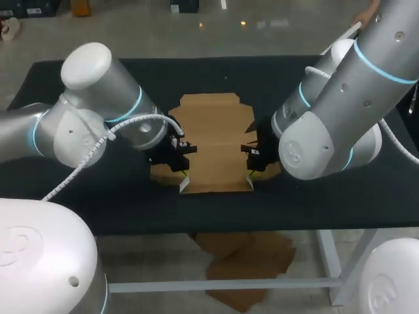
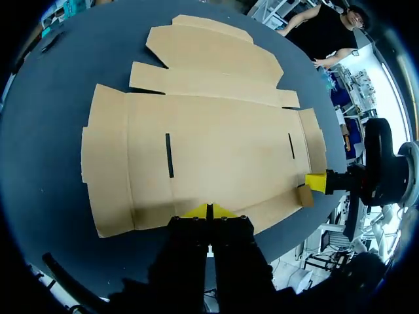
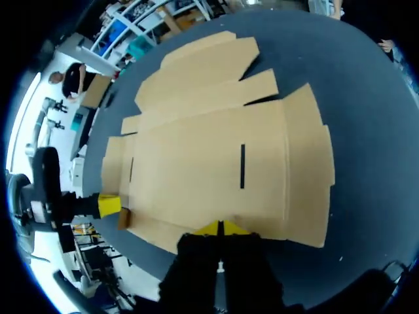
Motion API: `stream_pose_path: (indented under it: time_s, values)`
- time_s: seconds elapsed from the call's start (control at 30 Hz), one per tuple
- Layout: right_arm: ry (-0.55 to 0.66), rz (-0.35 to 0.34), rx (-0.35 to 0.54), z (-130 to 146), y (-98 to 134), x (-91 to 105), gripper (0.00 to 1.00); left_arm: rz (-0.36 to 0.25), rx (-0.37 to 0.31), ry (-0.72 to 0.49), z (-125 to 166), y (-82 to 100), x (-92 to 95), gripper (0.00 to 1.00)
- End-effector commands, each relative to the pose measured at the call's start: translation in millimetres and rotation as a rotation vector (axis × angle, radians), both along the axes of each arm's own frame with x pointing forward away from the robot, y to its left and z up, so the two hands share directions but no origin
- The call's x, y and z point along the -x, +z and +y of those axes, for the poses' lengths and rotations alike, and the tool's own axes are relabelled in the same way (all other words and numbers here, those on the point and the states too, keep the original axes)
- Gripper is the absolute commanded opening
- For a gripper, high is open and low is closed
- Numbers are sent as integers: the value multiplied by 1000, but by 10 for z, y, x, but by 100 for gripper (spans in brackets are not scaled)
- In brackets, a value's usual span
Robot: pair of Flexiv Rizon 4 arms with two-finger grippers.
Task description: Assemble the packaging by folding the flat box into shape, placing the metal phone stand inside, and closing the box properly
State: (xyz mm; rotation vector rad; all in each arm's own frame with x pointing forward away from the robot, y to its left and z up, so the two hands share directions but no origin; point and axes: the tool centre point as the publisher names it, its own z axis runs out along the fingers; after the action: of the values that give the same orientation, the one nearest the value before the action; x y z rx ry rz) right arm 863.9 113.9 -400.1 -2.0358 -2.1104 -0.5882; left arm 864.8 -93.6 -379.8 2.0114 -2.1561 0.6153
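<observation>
A flat, unfolded brown cardboard box blank (image 1: 213, 140) with two thin slots lies spread on the black table (image 1: 65, 78), directly ahead of both sets of fingers, which meet it along the same edge. The left gripper (image 2: 209, 210) has its yellow-tipped fingers pressed together, tips at the cardboard's nearest edge. The right gripper (image 3: 219, 227) also has its fingers closed against each other, tips at the right corner of the same edge, with a small cardboard corner flap (image 2: 304, 195) just beside them.
</observation>
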Motion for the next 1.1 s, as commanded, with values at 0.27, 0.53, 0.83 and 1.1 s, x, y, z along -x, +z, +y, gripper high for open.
stream_pose_path:
  time_s: [0.27,0.53,0.83,1.1]
  values:
    - [118,67,-310,-404,290,-305,0,59,82,-33,409,292,-363,0]
    - [140,70,-368,-560,353,-509,0,38,87,-32,522,405,-550,0]
    - [150,76,-407,-707,377,-638,0,40,95,-10,689,445,-665,0]
    - [183,81,-436,-787,486,-655,0,40,116,4,913,593,-630,0]
